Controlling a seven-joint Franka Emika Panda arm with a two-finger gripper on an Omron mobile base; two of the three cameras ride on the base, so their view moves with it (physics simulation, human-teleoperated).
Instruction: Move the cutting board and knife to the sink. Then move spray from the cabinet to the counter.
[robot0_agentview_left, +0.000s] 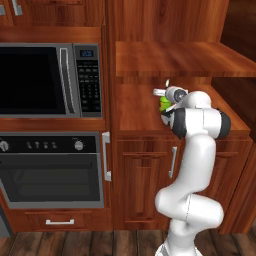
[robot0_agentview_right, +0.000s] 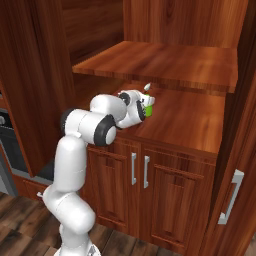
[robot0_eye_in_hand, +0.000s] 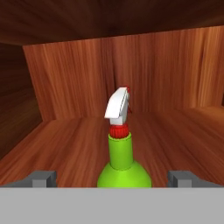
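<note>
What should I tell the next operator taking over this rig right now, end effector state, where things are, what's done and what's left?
End effector: open, fingertips on either side of the spray, not closed on it.
Spray: upright on the lower shelf of the cabinet niche, nozzle at the top; in the base views it shows as a green patch just past the hand.
Cutting board, knife, sink and counter: not in these views, so that first part cannot be confirmed from here.
Done: arm reached into the niche and lined up on the bottle.
Left: close on the spray, lift it out clear of the upper shelf, and set it on the counter.
</note>
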